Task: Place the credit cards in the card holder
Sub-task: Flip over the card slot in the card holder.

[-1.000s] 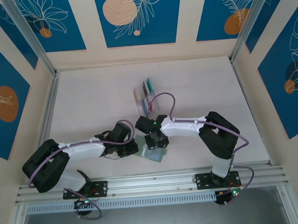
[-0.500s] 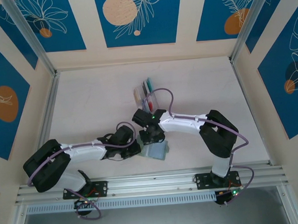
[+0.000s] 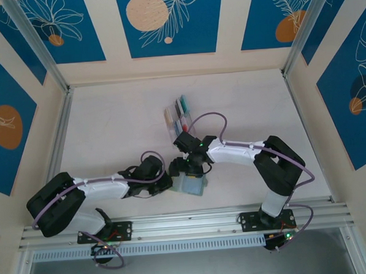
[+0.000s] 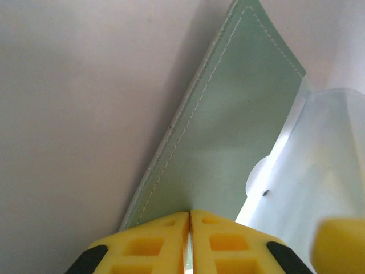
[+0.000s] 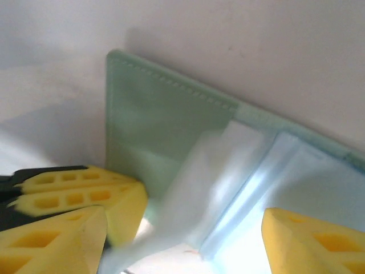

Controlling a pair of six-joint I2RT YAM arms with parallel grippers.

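The card holder (image 3: 192,186) is a sage-green wallet lying open near the table's front, with its clear pockets (image 5: 228,177) showing. My left gripper (image 4: 189,218) is shut on the edge of its green flap (image 4: 228,131) and holds that flap up off the table. My right gripper (image 5: 182,240) hangs open just above the clear pockets, with nothing between its fingers (image 5: 313,240). In the top view it sits at the wallet's far edge (image 3: 192,167). The credit cards (image 3: 180,115), cream, teal and red, stand in a clear rack behind the right gripper.
The clear rack (image 3: 173,122) stands a short way behind the wallet. Aluminium rails (image 3: 187,221) run along the front edge, and patterned walls close in the table. Pale bare tabletop (image 3: 108,116) lies to the left and right of the rack.
My right gripper has gone from shut to open above the wallet's pockets, and its arm has shifted a little to the right. The left gripper has kept its grip on the flap.
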